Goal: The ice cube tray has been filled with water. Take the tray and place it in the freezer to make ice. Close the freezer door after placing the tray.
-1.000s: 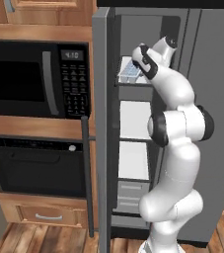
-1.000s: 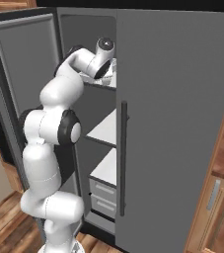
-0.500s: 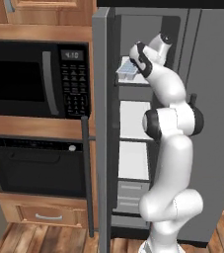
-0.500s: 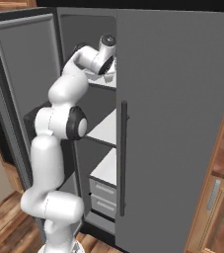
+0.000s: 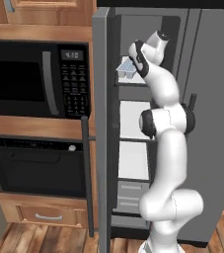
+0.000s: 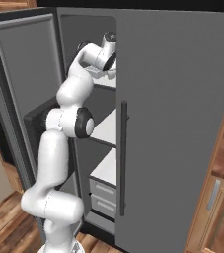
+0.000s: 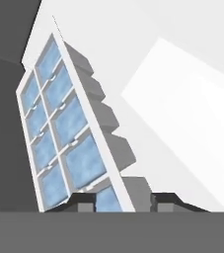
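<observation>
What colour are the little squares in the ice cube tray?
Light blue, with white walls between them. The ice cube tray shows best in the hand view.

The arm (image 5: pixel 165 148) is glossy white, built of rounded, bulbous segments that thicken toward its base. Dark bands ring the joints. The tool (image 7: pixel 121 203) ends in two small dark fingertips.

Ice cube tray (image 7: pixel 66 133): white, rectangular, 2 rows of square cells, near end clamped between finger tips, tilted in hand view. Seen from left base view, tray (image 5: pixel 127 68) sits at top-shelf level inside freezer (image 5: pixel 133 143) (contact with shelf unclear). Water (image 7: pixel 84 160): pale blue, flat in each cell. Freezer: tall grey steel unit, white shelves, drawers low. Freezer door (image 5: pixel 101 133): swung open, edge-on, long vertical bar handle.
</observation>
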